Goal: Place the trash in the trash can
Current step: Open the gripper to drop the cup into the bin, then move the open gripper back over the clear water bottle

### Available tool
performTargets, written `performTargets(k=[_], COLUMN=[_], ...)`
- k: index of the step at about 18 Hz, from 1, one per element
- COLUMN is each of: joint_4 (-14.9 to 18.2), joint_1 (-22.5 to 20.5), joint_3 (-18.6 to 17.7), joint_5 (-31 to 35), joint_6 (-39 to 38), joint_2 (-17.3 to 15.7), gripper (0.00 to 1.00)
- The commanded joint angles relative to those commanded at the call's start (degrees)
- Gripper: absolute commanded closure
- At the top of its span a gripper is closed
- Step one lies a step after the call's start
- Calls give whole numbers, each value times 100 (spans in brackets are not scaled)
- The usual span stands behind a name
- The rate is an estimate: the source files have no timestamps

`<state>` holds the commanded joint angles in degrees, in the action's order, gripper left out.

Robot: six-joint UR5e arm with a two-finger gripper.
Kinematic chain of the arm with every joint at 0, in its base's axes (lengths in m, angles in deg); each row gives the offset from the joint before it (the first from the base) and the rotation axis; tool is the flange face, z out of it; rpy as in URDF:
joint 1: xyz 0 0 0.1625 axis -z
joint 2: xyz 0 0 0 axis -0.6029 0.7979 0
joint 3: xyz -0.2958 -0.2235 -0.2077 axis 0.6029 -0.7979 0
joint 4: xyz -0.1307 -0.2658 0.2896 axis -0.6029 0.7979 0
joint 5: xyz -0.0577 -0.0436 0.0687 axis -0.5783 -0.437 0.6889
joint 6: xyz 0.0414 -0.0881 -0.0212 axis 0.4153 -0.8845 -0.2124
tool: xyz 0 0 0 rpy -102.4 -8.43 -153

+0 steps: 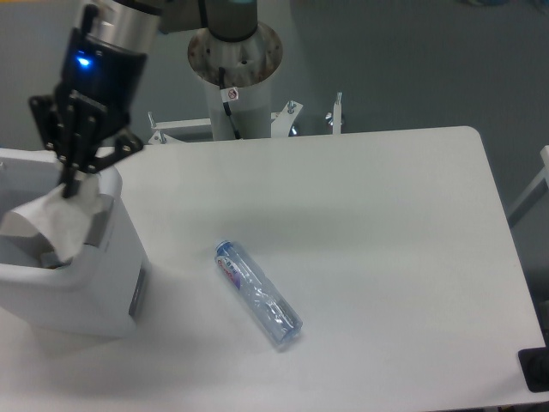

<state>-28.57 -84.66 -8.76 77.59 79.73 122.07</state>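
Black end effector (pixel 70 184) hangs over the near right corner of the trash can (pixel 103 292), its fingers pinched together on the top edge of the translucent whitish plastic cup (pixel 53 225). Crumpled and pale, the cup dangles inside the bin's open mouth, its lower end dipping below the rim; against the white walls its outline is hard to trace, and it may be touching the inner wall. A blue light glows on the arm's wrist above, and the arm itself is cut off by the top of the frame. Only part of the trash can shows, its left side running out of view, with a grey panel visible on the side facing the bottle. Whatever lies at the bottom of the bin is too dim to make out. Well apart on the white tabletop (pixel 386 223), the crushed bottle (pixel 257 293) lies on its side, blue cap toward the far edge, red-blue label toward the bin.
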Motion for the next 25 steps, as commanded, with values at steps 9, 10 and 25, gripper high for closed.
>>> performTargets(k=[9, 10, 25], joint_4=[-132, -210, -299], joint_1=[-17, -96, -2188], joint_3=[-132, -132, -132], joint_5=[35, 44, 542], joint_6=[9, 0, 26], joint_2=[140, 202, 1739], gripper=[0, 0, 0])
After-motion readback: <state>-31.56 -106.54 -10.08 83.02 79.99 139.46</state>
